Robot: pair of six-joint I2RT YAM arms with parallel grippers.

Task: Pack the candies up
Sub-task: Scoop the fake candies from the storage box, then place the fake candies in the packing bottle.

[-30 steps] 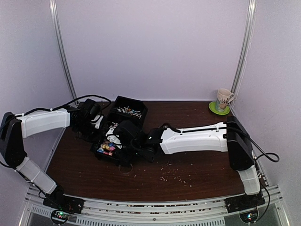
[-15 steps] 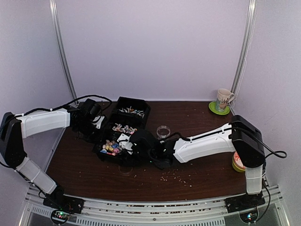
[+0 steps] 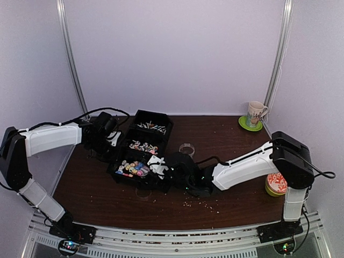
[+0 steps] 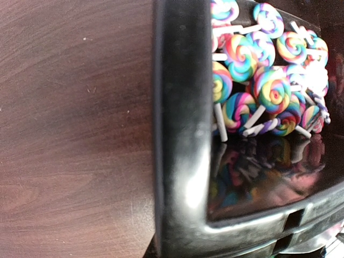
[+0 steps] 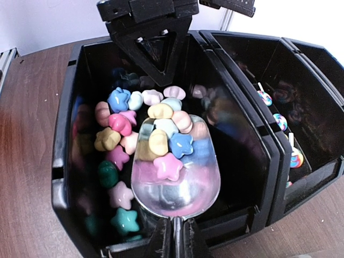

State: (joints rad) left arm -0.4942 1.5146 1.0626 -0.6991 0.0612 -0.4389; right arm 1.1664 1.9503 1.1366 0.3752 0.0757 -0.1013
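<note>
The candies are small star and round sweets in pink, yellow, blue and green, heaped in the nearest compartment of a black three-part tray. My right gripper is shut on the handle of a clear scoop, which rests inside that compartment with several candies in its bowl. In the top view the right gripper is at the tray's near right corner. My left gripper is clamped on the tray's left wall and also shows as the left gripper in the right wrist view.
The middle compartment holds swirled lollipops. A clear round dish lies right of the tray and a clear ring in front of it. Pale crumbs dot the table. A mug on a green saucer and a round tin stand far right.
My right arm has swung right and drawn back toward the tray's near right corner, uncovering the clear dish and the tin. The left arm has hardly moved.
</note>
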